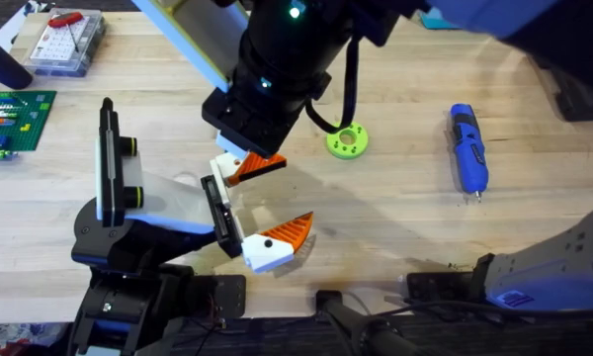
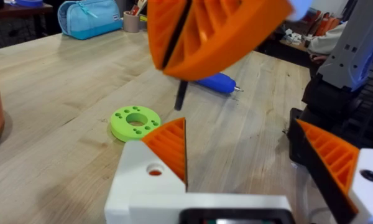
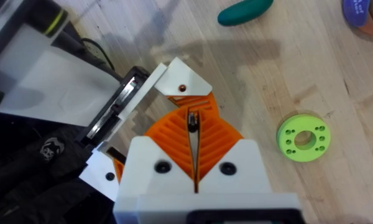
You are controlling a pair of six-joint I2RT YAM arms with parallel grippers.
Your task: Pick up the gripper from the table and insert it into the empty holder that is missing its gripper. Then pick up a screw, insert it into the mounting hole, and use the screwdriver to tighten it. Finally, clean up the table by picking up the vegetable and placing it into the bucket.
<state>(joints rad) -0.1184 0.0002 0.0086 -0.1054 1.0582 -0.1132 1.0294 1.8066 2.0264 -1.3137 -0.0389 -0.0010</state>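
Overhead: the right arm rises close under the camera, large and dark, reaching over the middle of the worktop (image 1: pixel 395 208).

Right wrist: right claw (image 3: pixel 192 116) pressed together on a small dark screw (image 3: pixel 191 122), pinched between the orange ribbed pads. Screw hangs just above the gripper (image 3: pixel 180 78), near its mounting hole.

The gripper sits seated on one end of the holder (image 3: pixel 118 102), white block against the black bar, orange wedge pointing outward. A matching finger is on the bar's other end.

Left wrist: left claw (image 2: pixel 239 134) stands apart, wide gap between the two orange tips, nothing between them.

- Screwdriver (image 1: pixel 466 148) lies flat on the right side of the worktop, well apart from the arms.
- Lime-green disc (image 1: pixel 347 140) lies between the screwdriver and the holder.
- Vegetable (image 3: pixel 245 11) lies on the bare wood near the bucket (image 3: pixel 363 12), not touching it.
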